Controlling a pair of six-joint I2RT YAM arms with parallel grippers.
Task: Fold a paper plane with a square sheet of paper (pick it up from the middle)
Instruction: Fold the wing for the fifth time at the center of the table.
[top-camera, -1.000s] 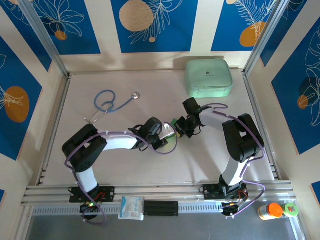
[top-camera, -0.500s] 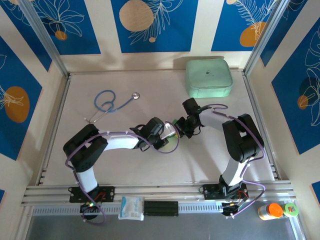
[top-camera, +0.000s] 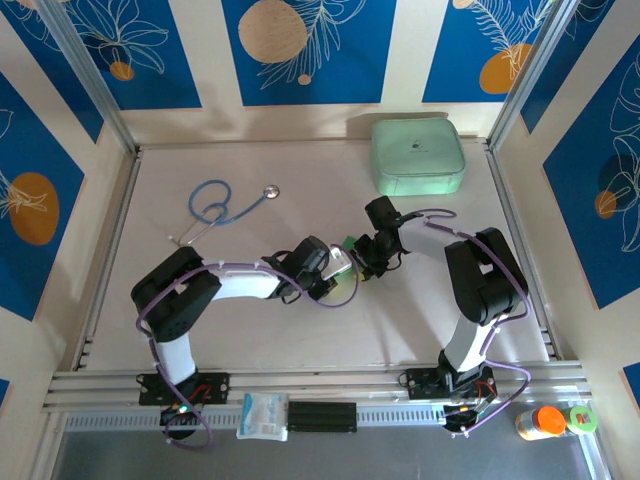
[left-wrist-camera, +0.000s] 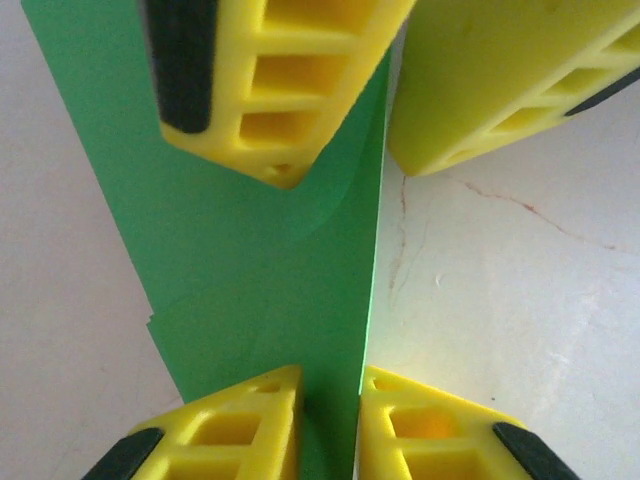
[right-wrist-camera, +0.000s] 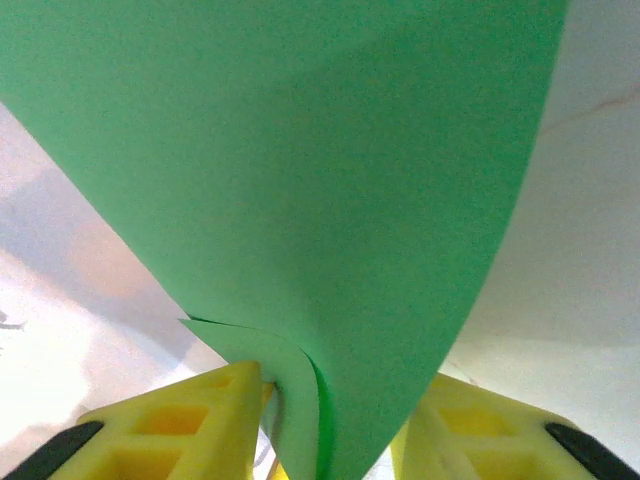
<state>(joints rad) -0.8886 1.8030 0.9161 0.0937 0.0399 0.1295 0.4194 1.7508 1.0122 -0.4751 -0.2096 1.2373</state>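
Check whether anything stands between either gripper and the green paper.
Nothing visible does. The paper runs between the fingers of the left gripper, and the right gripper has it between its fingers too. The case and stethoscope lie apart.

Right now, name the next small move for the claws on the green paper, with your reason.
Probably press the left claw down along the fold: the square sheet of paper lies flat, its edge between that claw's fingers, while the right claw opens around the sheet's curled end.
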